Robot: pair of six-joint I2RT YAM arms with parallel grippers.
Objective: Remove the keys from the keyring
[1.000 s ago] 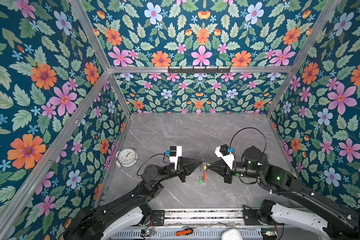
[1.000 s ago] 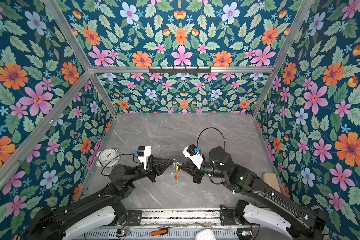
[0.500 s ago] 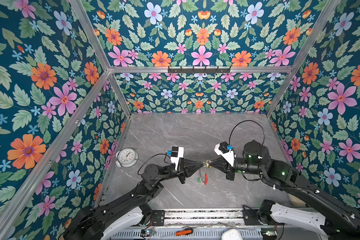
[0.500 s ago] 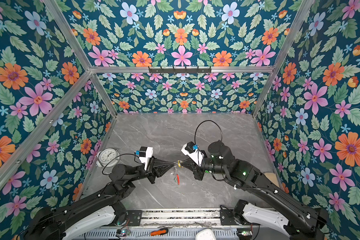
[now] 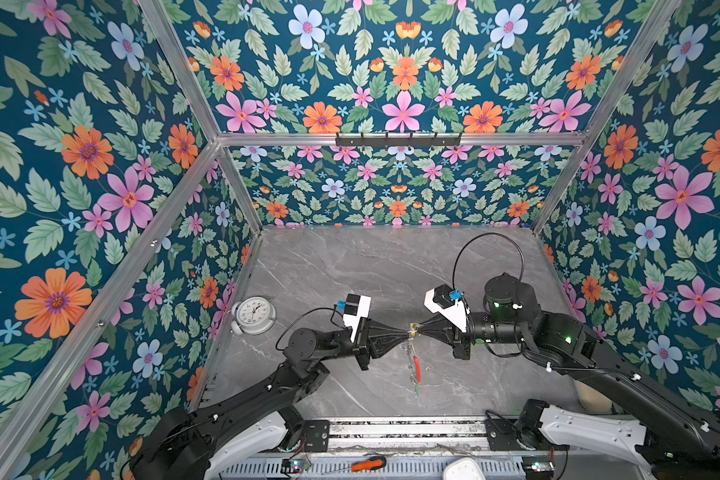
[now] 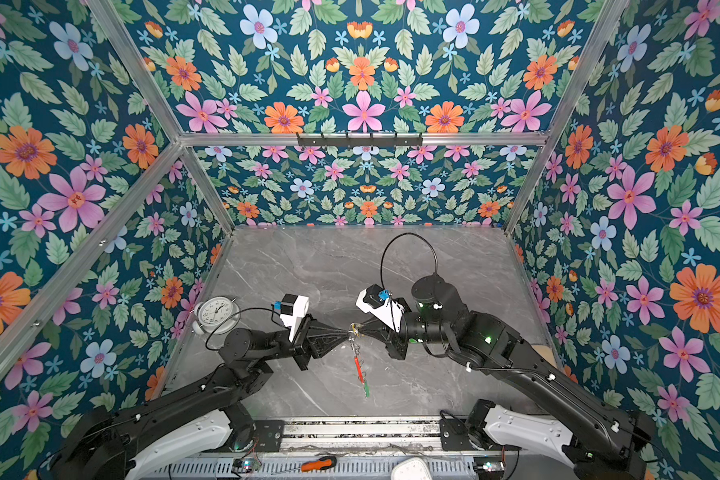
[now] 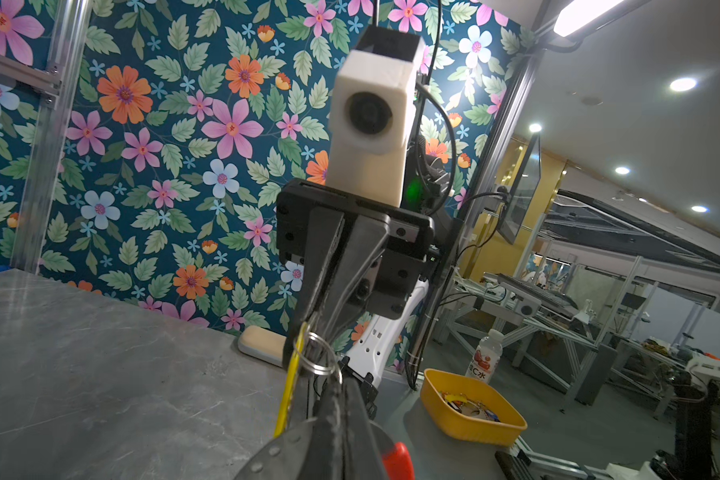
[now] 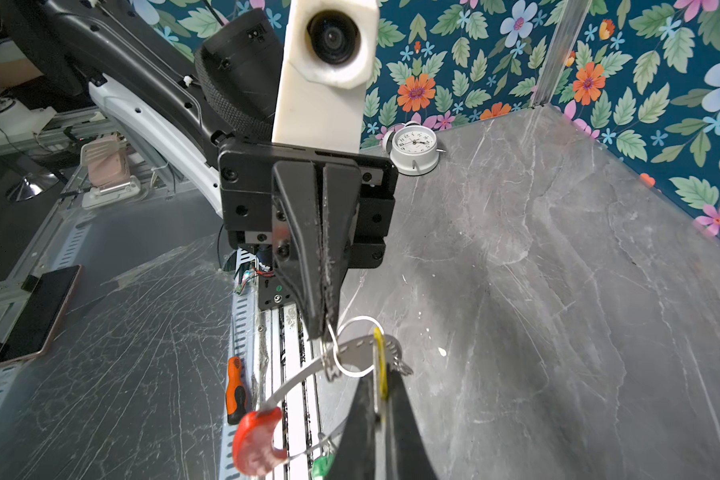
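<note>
Reading first: the only legible writing is "C水" on the label of a small bottle (image 7: 483, 361), standing off the bench past the right arm's base. Beside it sits a yellow tub (image 7: 468, 430) holding a jumble of small colourful bits, too blurred to name. The clock (image 5: 253, 315) at the bench's left edge has numerals around its dial, too small to read.

To the action. The left pincer (image 5: 405, 331) and right pincer (image 5: 420, 329) meet tip to tip in the air above the bench (image 5: 350, 266), near the middle of its front edge. Both are clenched. The left nips the thin wire of the keyring (image 5: 417, 370). The right is clamped on a key (image 8: 360, 347) by its yellow tag (image 8: 379, 365), and a small ring (image 7: 321, 370) is threaded there between the two tips.

The keyring hangs clear of the bench, long axis straight down. In both top views it shows edge-on, a thin line running from the tips toward the front edge. The red section (image 8: 256, 440) sits partway down, the green tag (image 8: 323, 465) at the low end.

A screwdriver (image 5: 368, 464) with an orange handle lies on the rail in front of the bench.
</note>
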